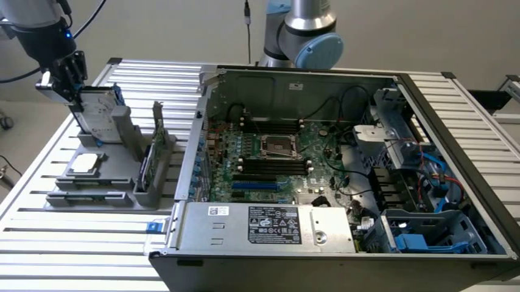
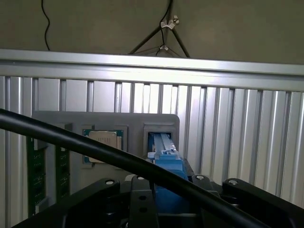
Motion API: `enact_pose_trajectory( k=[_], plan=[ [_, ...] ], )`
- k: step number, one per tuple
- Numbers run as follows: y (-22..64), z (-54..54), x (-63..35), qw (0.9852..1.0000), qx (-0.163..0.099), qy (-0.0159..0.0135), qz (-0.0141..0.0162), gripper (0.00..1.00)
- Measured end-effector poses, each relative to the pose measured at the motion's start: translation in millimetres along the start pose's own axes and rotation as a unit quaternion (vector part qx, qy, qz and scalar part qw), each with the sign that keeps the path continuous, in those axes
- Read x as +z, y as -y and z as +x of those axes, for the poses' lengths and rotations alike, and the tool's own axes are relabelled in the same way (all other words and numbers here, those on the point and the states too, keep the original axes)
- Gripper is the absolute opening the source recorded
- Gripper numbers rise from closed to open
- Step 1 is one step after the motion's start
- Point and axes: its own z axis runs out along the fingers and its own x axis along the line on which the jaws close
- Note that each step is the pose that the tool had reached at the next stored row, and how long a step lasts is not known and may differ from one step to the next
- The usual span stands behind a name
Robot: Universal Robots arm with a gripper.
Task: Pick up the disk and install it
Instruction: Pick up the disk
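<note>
— Slatted aluminium table [image 1: 73, 243] all round. What's at the pincer?
— From my console, the pincer [image 1: 75, 100] sits on the top edge of the disk [image 1: 104, 112], which stands upright in the grey holder [image 1: 122, 155] right beneath it. Gripping or not, I can't tell.
— Further along?
— The processor chip [image 1: 84, 163] lies below the pincer and the green circuit card [image 1: 148, 164] is near. The open computer case [image 1: 293, 82] is well apart, towards the exterior view's right.

Ext. cam looks down on whole bench [image 1: 81, 243] — wrist cam close above shared grey holder [image 2: 104, 121].
</note>
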Motion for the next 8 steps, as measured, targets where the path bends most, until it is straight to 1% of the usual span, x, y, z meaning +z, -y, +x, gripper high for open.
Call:
enact_pose_trajectory(
  k=[8],
  plan=[
    [0.0, 0.0, 0.1, 1.0, 0.0, -0.0005, 0.0, 0.33]
  ],
)
